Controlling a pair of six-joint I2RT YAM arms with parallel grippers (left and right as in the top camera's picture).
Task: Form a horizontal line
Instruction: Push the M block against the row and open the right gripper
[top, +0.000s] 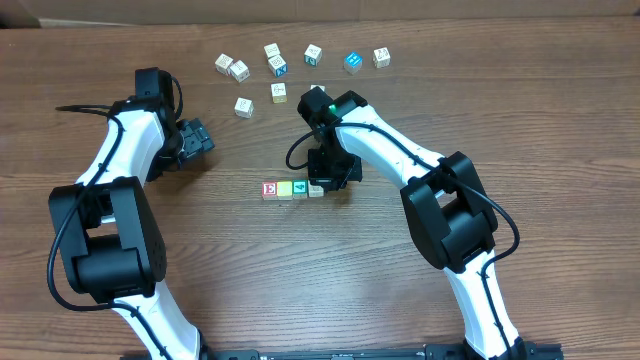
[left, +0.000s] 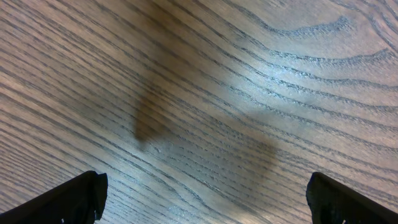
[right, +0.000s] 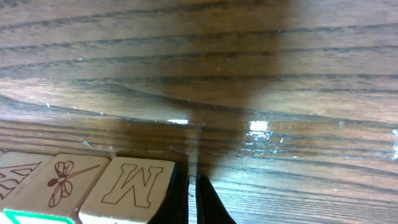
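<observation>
The horizontal line lies mid-table: a red "E" cube, a pale yellow cube, a teal-green cube and a white cube, side by side. My right gripper stands shut at the row's right end. In the right wrist view its closed fingertips press against the side of the white "M" cube, with a dragonfly cube beyond it. My left gripper hangs open to the left, apart from the row. Only bare wood shows between its fingers.
Several loose white letter cubes lie scattered at the back, among them one at far left and one at far right. A blue cube sits with them. Two nearer cubes lie behind the row.
</observation>
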